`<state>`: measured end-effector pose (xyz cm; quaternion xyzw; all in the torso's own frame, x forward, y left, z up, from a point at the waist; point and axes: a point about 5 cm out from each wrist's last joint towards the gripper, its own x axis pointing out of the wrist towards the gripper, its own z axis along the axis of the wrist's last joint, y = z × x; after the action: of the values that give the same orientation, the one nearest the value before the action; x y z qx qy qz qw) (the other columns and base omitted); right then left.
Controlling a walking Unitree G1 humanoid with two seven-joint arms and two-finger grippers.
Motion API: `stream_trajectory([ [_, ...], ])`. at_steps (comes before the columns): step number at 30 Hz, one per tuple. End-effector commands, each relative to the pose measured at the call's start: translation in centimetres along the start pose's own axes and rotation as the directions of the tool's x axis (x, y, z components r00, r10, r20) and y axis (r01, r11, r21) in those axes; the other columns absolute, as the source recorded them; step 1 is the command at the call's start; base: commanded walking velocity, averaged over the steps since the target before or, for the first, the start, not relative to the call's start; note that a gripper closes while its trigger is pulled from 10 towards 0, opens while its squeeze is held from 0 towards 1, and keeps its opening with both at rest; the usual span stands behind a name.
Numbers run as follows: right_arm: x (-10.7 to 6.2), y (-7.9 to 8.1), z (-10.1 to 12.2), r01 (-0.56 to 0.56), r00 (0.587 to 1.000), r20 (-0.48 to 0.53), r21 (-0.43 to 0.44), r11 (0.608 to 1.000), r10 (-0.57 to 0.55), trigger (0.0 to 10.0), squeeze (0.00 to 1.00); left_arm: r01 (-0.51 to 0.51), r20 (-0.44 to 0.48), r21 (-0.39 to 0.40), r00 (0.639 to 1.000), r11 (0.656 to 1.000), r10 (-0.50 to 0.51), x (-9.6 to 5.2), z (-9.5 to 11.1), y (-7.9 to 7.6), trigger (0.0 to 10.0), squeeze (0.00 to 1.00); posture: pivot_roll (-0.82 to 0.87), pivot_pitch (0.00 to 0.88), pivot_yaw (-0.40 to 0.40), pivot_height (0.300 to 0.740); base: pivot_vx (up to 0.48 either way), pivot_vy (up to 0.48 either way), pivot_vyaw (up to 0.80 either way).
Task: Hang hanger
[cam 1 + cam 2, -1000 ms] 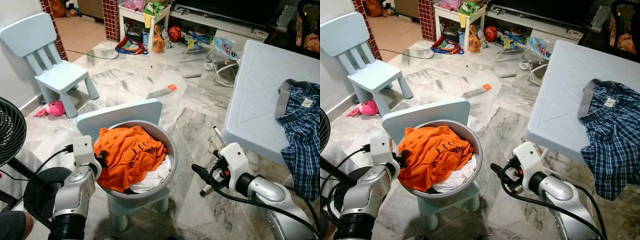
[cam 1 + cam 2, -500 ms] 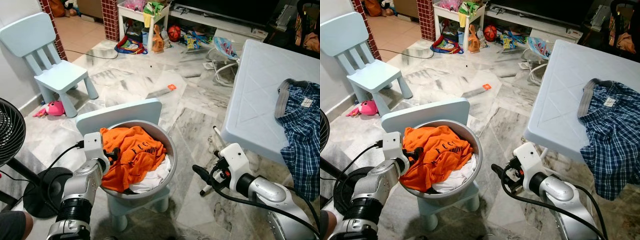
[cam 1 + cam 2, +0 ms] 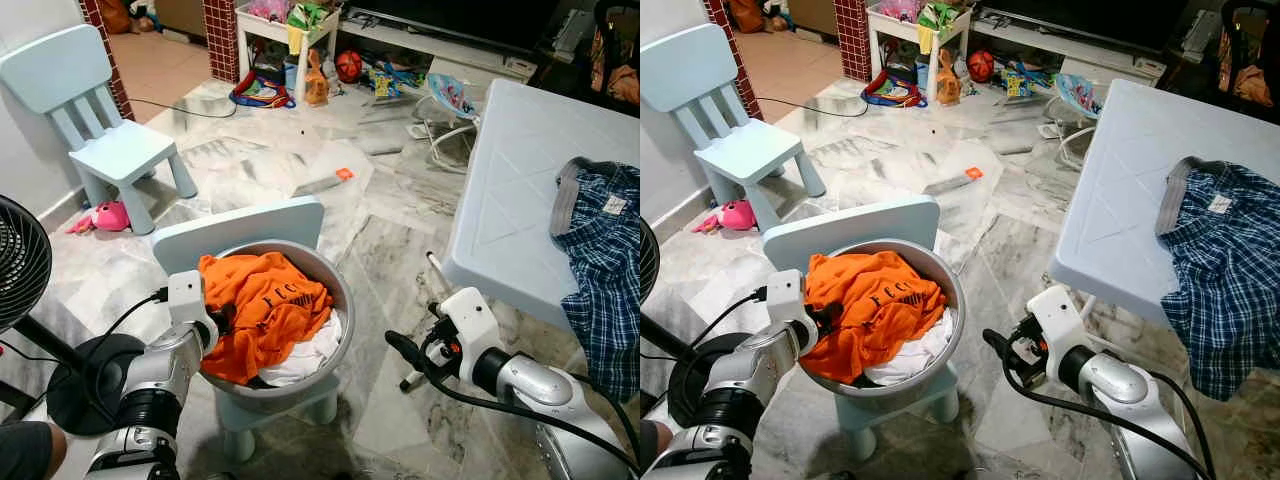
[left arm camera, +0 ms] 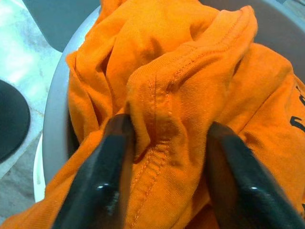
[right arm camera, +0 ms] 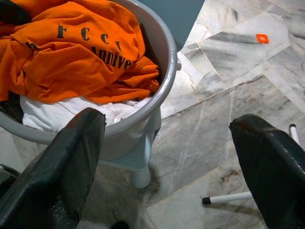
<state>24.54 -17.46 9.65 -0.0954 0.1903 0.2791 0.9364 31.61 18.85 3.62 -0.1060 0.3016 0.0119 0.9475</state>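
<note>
I have the left gripper (image 4: 164,157) down at the near left rim of the grey basin (image 3: 338,283), its two black fingers (image 4: 102,176) spread partway with a fold of the orange shirt (image 3: 262,305) bunched between them; the cloth touches both fingers, but I cannot tell whether they are gripping it. The basin sits on a pale blue child's chair (image 3: 245,228), and a white garment (image 3: 305,360) lies under the orange shirt on the side toward the right arm. My right gripper (image 3: 397,344) hangs over the marble floor (image 3: 390,250) between the basin and the pale blue table (image 3: 520,180), fingers wide apart and empty. A plaid shirt (image 3: 605,270) lies draped over the table's near edge. I can make out no hanger, so I cannot place it. A second pale blue chair (image 3: 95,120) stands well apart at far left, a black fan (image 3: 20,265) near my left arm.
</note>
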Motion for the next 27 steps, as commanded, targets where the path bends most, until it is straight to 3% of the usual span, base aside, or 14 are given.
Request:
stream_trajectory([
  [1,-0.31,-0.19,0.11,0.012,1.000,-0.002,-0.011,1.000,-0.012,10.0,0.00,0.004,-0.003,0.009,1.000,1.000,-0.004,0.09,0.08,0.01,0.0,0.00,-0.21,0.122,-0.100,0.740,0.000,0.000,0.00],
  [21,0.02,-0.31,0.08,0.017,1.000,-0.005,0.001,1.000,-0.017,10.0,0.00,0.001,0.047,0.026,0.999,1.000,-0.002,0.16,0.00,0.59,0.0,0.00,-0.21,0.110,-0.098,0.740,0.000,0.000,0.00],
  [27,0.34,-0.36,0.03,0.021,1.000,-0.006,0.016,1.000,-0.021,10.0,0.00,-0.014,0.103,0.050,0.995,0.999,0.008,-0.14,0.25,0.82,0.0,0.00,-0.20,0.102,-0.094,0.740,0.000,0.000,0.00],
])
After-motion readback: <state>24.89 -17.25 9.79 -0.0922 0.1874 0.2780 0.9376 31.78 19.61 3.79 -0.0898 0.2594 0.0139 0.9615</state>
